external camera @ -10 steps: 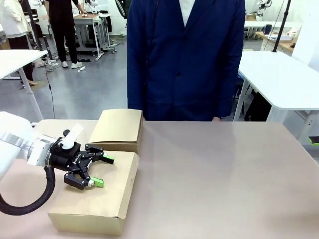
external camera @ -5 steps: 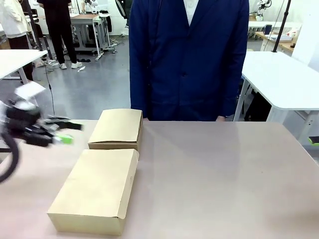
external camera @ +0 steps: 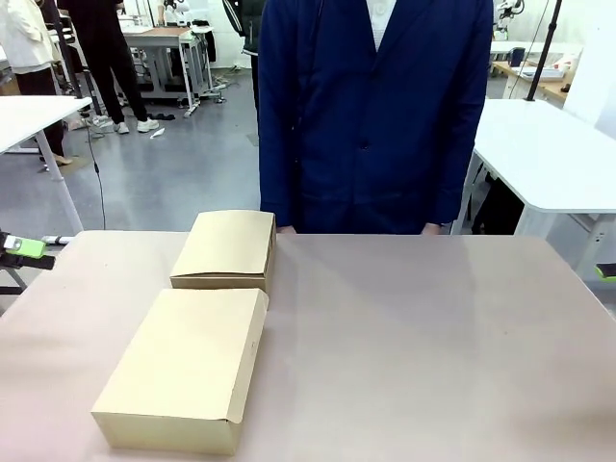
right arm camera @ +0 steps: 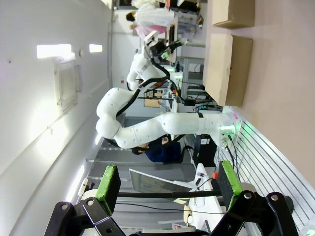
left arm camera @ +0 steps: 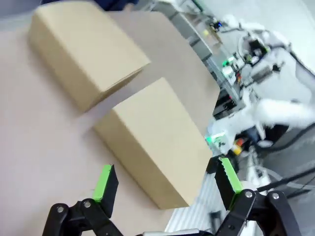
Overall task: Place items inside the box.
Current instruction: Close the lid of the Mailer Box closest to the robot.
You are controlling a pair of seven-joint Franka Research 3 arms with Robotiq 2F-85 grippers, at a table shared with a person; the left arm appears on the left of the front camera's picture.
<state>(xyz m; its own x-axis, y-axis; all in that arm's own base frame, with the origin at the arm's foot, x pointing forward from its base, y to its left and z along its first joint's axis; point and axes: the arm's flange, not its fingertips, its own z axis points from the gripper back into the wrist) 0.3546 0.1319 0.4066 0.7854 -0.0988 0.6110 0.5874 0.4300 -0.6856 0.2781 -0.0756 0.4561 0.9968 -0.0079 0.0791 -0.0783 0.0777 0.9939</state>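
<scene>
Lids cover both cardboard boxes, hiding any contents. Near box (external camera: 183,371) lies left on the tan table (external camera: 414,337), just before the far box (external camera: 226,248). Left gripper (left arm camera: 165,183), fingers apart and empty, is cut off at the table's far-left edge (external camera: 24,248); right gripper (right arm camera: 167,183) likewise gapes empty. A person in a navy coat (external camera: 375,106) stands beyond.

The left hand (left arm camera: 165,189) has its two green-padded fingers spread wide with nothing between them; in the front view its fingertip (external camera: 24,248) pokes in at the left edge. The right hand (right arm camera: 167,187) is likewise spread wide and empty.
</scene>
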